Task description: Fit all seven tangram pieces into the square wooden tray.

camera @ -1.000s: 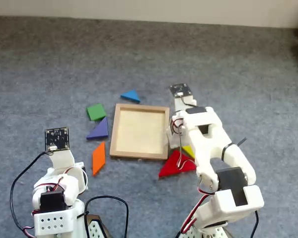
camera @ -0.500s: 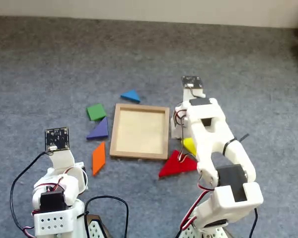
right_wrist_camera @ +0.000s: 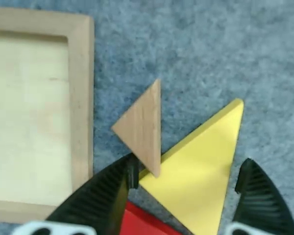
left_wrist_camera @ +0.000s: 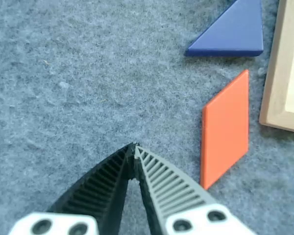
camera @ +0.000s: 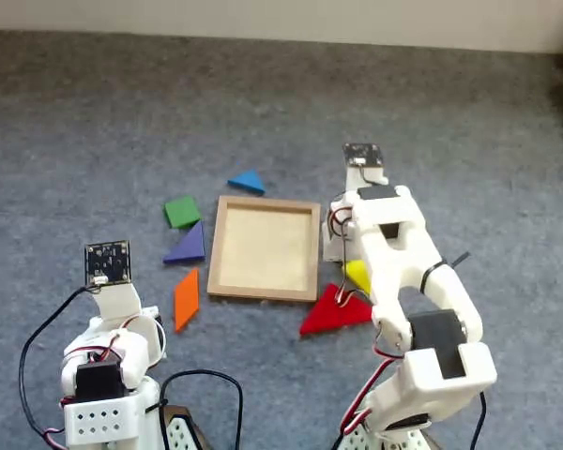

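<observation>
The square wooden tray (camera: 263,248) lies in the middle of the carpet with nothing in it. My right gripper (right_wrist_camera: 186,178) is open over the yellow triangle (right_wrist_camera: 201,161), with a small plain-wood triangle (right_wrist_camera: 142,127) beside one finger and the red triangle (right_wrist_camera: 147,223) at the near edge. From above, the right arm hides most of the yellow triangle (camera: 357,274); the red triangle (camera: 333,309) lies by the tray's near right corner. My left gripper (left_wrist_camera: 134,152) is shut over bare carpet near the orange parallelogram (left_wrist_camera: 225,129) and the purple triangle (left_wrist_camera: 235,32).
On the tray's left lie a green square (camera: 181,211), the purple triangle (camera: 188,246) and the orange parallelogram (camera: 186,298). A blue triangle (camera: 248,181) sits beyond the tray's far edge. Grey carpet (camera: 94,122) spreads all round.
The right arm has stretched farther out along the tray's right side, uncovering part of the yellow triangle. The left arm has kept still.
</observation>
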Action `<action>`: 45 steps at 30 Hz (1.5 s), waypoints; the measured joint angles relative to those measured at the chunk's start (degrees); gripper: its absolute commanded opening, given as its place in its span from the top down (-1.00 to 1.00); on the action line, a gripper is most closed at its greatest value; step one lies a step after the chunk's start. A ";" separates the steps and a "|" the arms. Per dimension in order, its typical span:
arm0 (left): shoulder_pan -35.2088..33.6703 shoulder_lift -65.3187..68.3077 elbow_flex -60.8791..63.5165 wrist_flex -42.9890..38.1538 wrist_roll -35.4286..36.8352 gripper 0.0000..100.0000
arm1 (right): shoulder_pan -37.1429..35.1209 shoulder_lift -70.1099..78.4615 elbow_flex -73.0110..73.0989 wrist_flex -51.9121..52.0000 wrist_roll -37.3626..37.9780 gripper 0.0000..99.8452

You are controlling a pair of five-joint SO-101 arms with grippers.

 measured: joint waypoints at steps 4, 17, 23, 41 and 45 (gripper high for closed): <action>0.00 0.00 0.00 0.00 0.00 0.99 | 0.09 3.43 -1.05 0.26 0.00 0.39; 0.00 0.00 0.00 0.00 0.00 0.99 | 0.44 3.25 -1.85 1.76 0.00 0.53; 0.00 0.00 0.00 0.00 0.00 0.99 | 0.26 -1.85 -1.58 2.11 0.00 0.53; 0.00 0.00 0.00 0.00 0.00 0.99 | -2.29 -16.26 12.75 -0.88 4.04 0.23; 0.00 0.00 0.00 0.00 0.00 0.99 | -4.57 -16.18 14.95 -3.78 4.04 0.23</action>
